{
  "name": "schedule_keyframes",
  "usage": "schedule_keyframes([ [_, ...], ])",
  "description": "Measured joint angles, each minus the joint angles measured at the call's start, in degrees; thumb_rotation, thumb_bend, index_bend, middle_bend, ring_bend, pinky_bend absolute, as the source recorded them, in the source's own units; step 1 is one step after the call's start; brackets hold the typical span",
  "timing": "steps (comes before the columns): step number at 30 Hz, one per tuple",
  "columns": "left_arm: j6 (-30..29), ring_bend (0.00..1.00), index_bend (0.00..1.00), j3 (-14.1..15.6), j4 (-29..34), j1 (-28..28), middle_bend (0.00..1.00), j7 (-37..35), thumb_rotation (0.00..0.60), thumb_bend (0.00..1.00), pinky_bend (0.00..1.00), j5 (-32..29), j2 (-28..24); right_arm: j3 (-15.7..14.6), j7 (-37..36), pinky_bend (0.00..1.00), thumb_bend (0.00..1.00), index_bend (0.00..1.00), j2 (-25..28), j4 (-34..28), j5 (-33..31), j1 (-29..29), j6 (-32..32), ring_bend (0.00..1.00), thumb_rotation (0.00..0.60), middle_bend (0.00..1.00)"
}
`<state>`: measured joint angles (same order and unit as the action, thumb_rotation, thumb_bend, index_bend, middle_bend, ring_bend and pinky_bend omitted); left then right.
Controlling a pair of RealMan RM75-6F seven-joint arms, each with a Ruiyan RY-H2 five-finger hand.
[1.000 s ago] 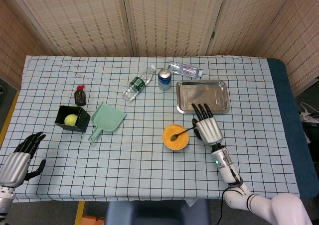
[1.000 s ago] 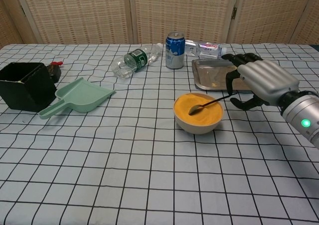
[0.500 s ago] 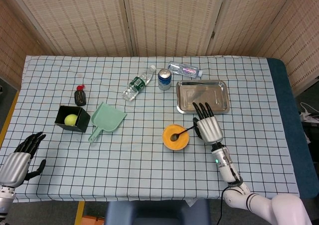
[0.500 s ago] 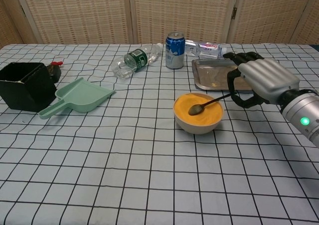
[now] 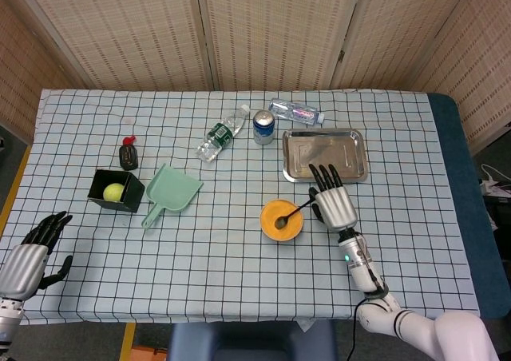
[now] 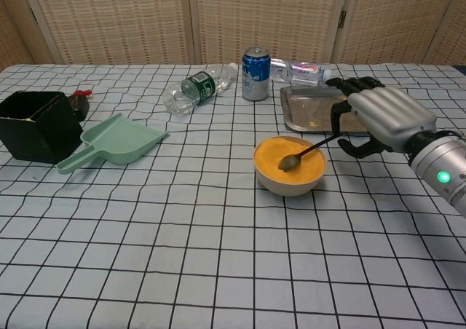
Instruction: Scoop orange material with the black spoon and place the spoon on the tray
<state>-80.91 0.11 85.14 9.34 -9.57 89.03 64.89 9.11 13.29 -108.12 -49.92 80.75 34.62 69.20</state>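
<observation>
From the head view, no writing could be read on the blue can [image 5: 263, 126] or on the two bottles lying on the desk [image 5: 239, 281]: the green-labelled bottle [image 5: 219, 136] and the clear bottle [image 5: 296, 112] were both too small to make out. The right hand [image 5: 330, 200] pinched the handle of the black spoon [image 5: 292, 212], its other fingers [image 5: 321, 176] pointing ahead over the near edge of the steel tray [image 5: 324, 154]. The spoon's bowl lay to the hand's left, in the orange material inside the bowl [image 5: 282, 220]. Further left of that hand sat a green dustpan [image 5: 172, 191], a black box [image 5: 116, 190] with a yellow-green ball [image 5: 113, 192] inside, and a small dark item with a red tip [image 5: 128, 152], too small to identify. The left hand [image 5: 33, 253] was at the desk's near left corner, well apart from everything, fingers loosely spread and holding nothing; its arm was cut off by the frame.

From the chest view, the can's [image 6: 255, 73] lettering and the clear bottle's [image 6: 298, 70] label remained illegible. The right hand [image 6: 373, 119] gripped the spoon [image 6: 309, 150] by its handle end, the grip itself in view at the thumb and index fingertips. The spoon's bowl rested on the orange material [image 6: 288, 161], just left of the hand. The tray [image 6: 314, 108] lay directly behind the hand, partly hidden by it. The black box [image 6: 35, 124] was cut off at the left edge.
</observation>
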Motion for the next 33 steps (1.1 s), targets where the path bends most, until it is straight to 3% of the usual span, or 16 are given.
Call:
schedule_keyframes([
  [20,0.6,0.0,0.0,0.0,0.1,0.1,0.0,0.3,0.6,0.46,0.17,-0.4,-0.1,0.4,-0.1,0.0,0.39,0.51,-1.1,1.9,0.2,0.4,-0.5,0.0,0.6,0.0],
  [33,0.7,0.0,0.0,0.0,0.1,0.1,0.0,0.1,0.6,0.46,0.17,-0.4,-0.2,0.4,0.4,0.0,0.44,0.59,-1.7,2.4,0.2,0.3,-0.5,0.0,0.6,0.0],
])
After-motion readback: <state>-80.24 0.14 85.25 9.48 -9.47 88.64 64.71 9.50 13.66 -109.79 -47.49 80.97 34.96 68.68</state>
